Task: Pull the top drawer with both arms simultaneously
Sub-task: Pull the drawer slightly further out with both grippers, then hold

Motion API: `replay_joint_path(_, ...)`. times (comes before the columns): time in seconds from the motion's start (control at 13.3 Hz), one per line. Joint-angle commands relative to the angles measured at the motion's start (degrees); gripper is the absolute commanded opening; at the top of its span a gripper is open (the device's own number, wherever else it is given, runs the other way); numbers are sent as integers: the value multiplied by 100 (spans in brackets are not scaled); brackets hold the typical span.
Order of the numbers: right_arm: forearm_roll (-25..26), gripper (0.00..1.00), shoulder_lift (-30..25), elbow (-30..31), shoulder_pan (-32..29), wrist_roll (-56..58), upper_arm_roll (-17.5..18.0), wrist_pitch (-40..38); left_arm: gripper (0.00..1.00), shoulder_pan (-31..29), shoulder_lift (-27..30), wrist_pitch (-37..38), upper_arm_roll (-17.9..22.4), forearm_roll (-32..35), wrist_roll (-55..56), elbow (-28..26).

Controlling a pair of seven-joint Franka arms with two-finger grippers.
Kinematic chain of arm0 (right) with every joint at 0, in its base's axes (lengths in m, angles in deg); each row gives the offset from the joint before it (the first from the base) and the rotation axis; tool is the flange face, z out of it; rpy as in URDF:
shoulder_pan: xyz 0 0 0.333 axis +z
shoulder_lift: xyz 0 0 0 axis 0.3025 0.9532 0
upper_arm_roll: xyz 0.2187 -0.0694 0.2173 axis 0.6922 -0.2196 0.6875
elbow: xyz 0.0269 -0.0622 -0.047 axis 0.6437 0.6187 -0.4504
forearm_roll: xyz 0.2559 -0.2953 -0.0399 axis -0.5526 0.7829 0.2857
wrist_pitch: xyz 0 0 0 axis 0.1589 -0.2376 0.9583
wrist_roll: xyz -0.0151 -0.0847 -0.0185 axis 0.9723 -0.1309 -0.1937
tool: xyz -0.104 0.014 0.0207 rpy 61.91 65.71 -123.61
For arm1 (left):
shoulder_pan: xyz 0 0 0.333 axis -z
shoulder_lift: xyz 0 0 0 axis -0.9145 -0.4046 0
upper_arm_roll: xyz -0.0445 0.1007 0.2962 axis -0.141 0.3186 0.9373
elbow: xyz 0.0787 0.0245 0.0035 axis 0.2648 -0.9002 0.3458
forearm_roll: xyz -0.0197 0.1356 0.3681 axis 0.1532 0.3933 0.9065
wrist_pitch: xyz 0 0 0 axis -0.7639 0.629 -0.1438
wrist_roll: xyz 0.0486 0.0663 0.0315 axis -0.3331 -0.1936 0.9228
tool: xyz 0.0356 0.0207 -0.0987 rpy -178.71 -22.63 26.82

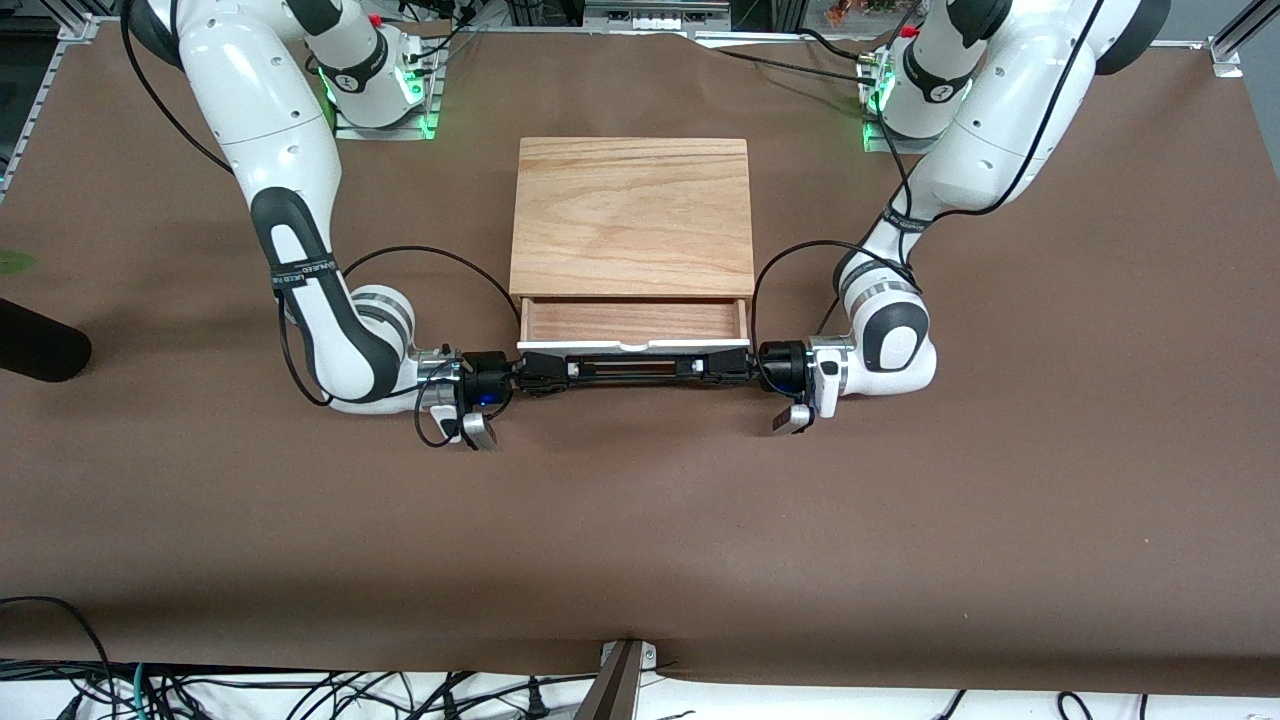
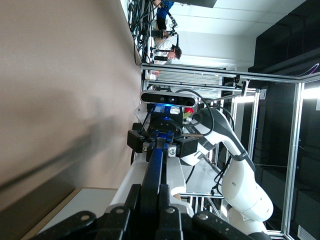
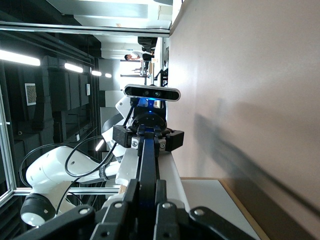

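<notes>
The top drawer (image 1: 634,322) stands partly pulled out of the light-oak cabinet (image 1: 632,215), its reddish-brown inside showing and its white front panel (image 1: 633,345) toward the front camera. The long black bar handle (image 1: 632,367) runs along that panel. My left gripper (image 1: 722,368) is shut on the handle's end toward the left arm. My right gripper (image 1: 543,372) is shut on the handle's other end. In the left wrist view the handle (image 2: 153,167) runs between my closed fingers (image 2: 133,197) to the right gripper (image 2: 161,141). In the right wrist view the handle (image 3: 147,165) runs likewise to the left gripper (image 3: 148,137).
The cabinet sits mid-table between the two arm bases on brown paper (image 1: 640,520). A dark object (image 1: 40,345) lies at the table edge on the right arm's end. Cables hang along the table edge nearest the front camera.
</notes>
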Motion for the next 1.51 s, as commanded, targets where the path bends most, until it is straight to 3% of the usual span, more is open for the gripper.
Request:
replay_joint_path(0.0,-274,0,-186,-454,-507,-523,18,-155,0,-170,75,-132,391,354,347,-369)
replay_joint_path(1.43,-142,0,-177,-454,-612,-515,9,-313,0,120,76,-185,382,-41,400,-325)
